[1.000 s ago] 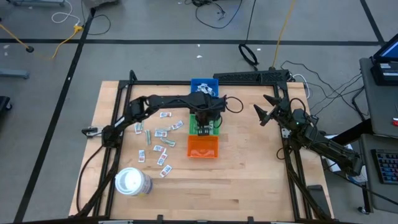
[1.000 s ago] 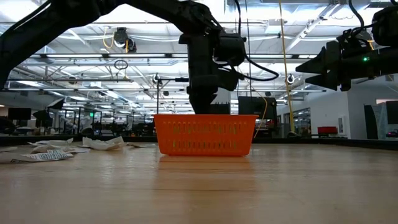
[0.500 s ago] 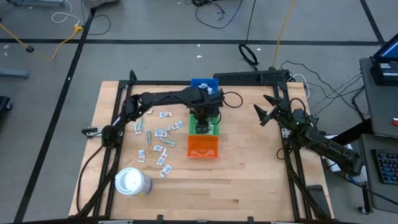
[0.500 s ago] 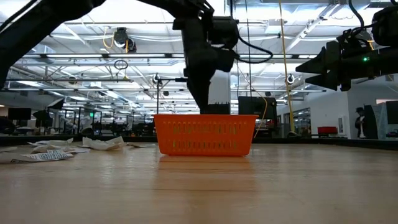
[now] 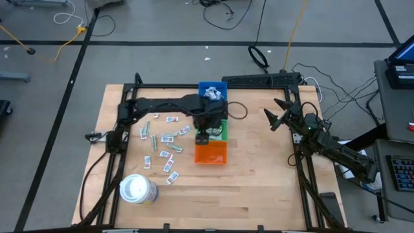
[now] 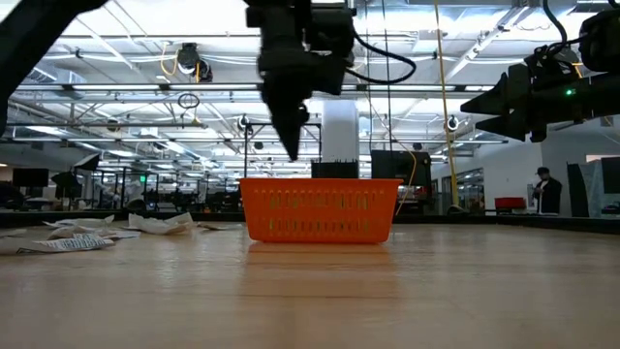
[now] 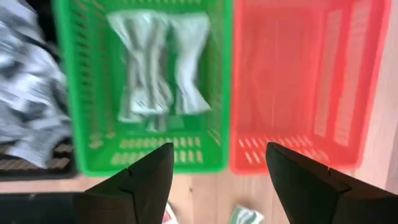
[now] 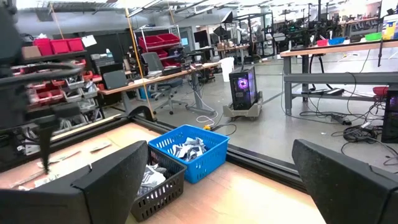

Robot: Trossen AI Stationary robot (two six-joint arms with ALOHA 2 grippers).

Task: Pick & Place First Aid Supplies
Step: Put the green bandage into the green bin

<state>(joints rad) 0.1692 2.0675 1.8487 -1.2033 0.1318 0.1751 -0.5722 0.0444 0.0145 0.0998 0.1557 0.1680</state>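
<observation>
My left gripper (image 7: 219, 149) hangs open, pointing down, above the seam between the green bin (image 7: 65, 93) and the orange bin (image 7: 298, 93), holding nothing. In the high view it (image 5: 202, 137) is at the bins' left side. Pale wrappers (image 7: 158, 74) lie on the green bin's floor. The orange bin (image 5: 211, 153) shows nothing inside. White packets (image 5: 212, 92) fill the blue bin. More small packets (image 5: 165, 145) lie flat on the table left of the bins. My right gripper (image 5: 272, 118) waits open at the table's right side, pointing level.
The four bins stand in a row at the table's middle, blue (image 5: 212, 86) farthest, orange nearest. A large white roll (image 5: 138, 189) stands near the front left. The black frame rail (image 5: 259, 81) runs along the far edge. Bare wood lies in front of the orange bin.
My left gripper has risen out of the green bin, clear above the bins' rims, and drifted a little toward the table's left edge. The bins have kept their places. My right arm has kept still.
</observation>
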